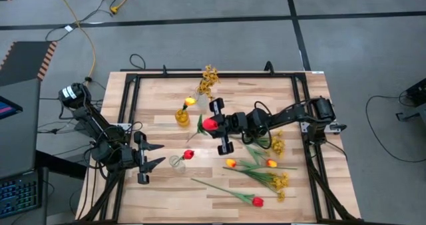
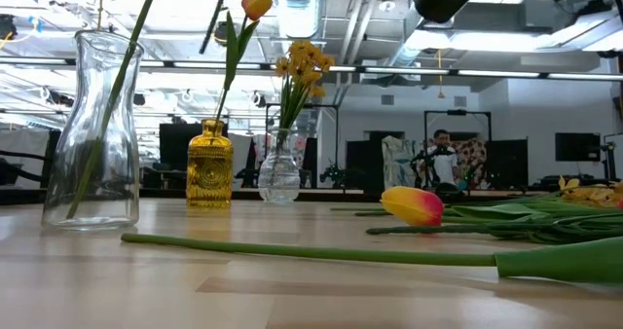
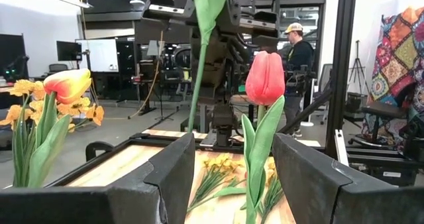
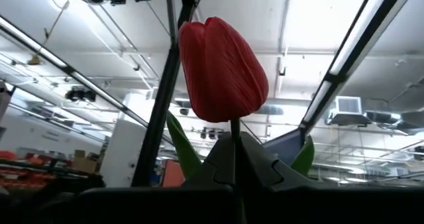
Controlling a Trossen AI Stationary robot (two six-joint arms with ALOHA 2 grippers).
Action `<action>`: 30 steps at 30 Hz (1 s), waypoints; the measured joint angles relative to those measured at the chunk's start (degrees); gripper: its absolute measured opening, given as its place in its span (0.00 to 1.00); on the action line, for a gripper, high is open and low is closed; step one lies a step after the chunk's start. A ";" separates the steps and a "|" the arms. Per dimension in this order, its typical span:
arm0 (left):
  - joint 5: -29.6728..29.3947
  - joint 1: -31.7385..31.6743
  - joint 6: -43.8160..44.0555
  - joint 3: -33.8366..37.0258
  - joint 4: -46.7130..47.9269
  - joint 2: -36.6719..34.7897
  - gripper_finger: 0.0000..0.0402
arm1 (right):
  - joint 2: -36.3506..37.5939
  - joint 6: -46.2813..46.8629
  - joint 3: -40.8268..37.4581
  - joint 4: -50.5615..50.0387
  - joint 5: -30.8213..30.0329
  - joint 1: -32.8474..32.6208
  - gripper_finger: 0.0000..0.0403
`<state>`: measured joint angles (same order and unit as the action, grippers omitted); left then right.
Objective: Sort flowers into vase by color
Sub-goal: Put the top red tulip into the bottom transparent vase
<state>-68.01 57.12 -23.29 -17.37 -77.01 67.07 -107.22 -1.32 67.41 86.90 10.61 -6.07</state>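
Note:
My right gripper is over the table's middle, shut on a red tulip. Its bloom stands just past the fingertips. My left gripper is open, well above the table's left. It faces a clear vase that holds another red tulip. A yellow vase holds a yellow-orange tulip. A small clear vase holds a mustard spray. More tulips and sprays lie flat on the table's right. My right gripper pinches the red tulip's stem just under the bloom between its two shut fingers. The bloom sticks out beyond the fingertips. The flower is lifted clear of the table. Its green stem and leaves hang down below the gripper.
A long stem with a red tulip lies along the near side. A black frame rims the wooden table. A person stands in the room beyond. Bare wood shows at the near left corner.

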 joint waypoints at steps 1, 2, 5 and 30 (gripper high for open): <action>-0.02 0.00 0.00 0.00 0.00 0.00 0.48 | 0.00 0.00 0.19 -0.28 0.18 0.00 0.06; -0.02 0.00 0.00 -0.02 0.00 0.00 0.48 | 0.00 -0.02 0.34 -0.64 0.22 -0.12 0.06; -0.04 0.00 0.00 0.00 0.00 0.00 0.48 | 0.00 -0.08 1.06 -1.17 0.25 -0.54 0.06; 0.20 0.00 0.11 -0.02 0.00 0.00 0.48 | -14.43 9.15 20.84 -6.47 6.47 -1.14 0.07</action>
<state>-67.81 57.12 -23.18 -17.39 -77.01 67.07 -121.65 7.83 88.25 80.43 17.08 -7.21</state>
